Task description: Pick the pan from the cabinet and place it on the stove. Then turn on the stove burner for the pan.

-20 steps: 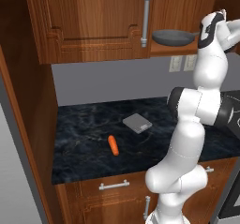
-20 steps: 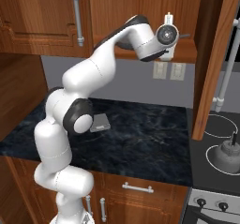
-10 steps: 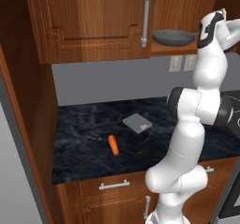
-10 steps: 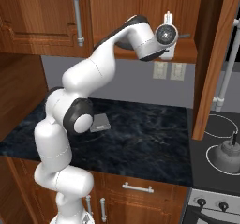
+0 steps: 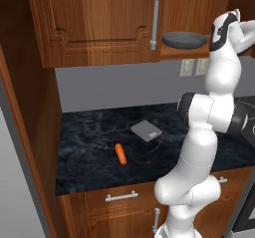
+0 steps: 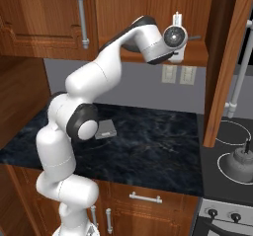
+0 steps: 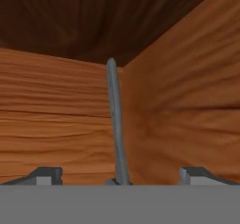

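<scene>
No readable text, label or number on anything.

You see the cabinet up top, its left door shut with a silver bar handle at its right edge. Just right of that handle the pan sits on the open shelf, dark and shallow. The arm rises from the lower right, its wrist up beside the pan. Below, on the dark counter, a carrot lies near a flat grey square, the two apart. A drawer runs under the counter
</scene>
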Controlling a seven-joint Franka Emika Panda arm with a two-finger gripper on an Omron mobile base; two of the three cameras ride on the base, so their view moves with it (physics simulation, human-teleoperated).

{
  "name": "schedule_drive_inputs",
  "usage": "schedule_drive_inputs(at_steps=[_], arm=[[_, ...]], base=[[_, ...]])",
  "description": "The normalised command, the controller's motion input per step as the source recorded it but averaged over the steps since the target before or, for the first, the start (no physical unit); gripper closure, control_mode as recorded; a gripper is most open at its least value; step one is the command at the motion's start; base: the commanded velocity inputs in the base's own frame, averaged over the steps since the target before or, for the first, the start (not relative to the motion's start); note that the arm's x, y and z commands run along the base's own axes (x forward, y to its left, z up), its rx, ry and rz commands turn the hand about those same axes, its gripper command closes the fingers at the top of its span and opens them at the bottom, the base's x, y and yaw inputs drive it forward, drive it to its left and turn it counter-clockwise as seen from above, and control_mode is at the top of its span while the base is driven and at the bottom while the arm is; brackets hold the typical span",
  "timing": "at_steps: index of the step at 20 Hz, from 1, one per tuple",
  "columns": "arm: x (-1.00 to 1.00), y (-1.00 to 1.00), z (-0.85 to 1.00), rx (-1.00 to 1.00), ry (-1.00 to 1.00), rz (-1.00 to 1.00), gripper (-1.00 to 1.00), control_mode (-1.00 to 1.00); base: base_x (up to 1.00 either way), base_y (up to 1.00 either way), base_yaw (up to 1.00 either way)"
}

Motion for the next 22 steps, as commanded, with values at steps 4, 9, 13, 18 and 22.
schedule_drive_inputs(at_steps=[4, 9, 13, 18, 22], arm=[[0.36, -0.04, 0.09, -0.03, -0.01, 0.00, -1.00, -1.00], [0.32, -0.03, 0.05, -0.04, 0.00, 0.00, -1.00, -1.00], [0.31, -0.02, 0.06, -0.05, 0.00, 0.00, -1.00, -1.00], [0.23, -0.03, 0.20, -0.06, -0.03, 0.00, -1.00, -1.00], [0.13, 0.00, 0.24, -0.09, -0.05, 0.00, -1.00, -1.00]], base=[[0.00, 0.00, 0.00], [0.00, 0.00, 0.00], [0.00, 0.00, 0.00], [0.00, 0.00, 0.00], [0.00, 0.00, 0.00]])
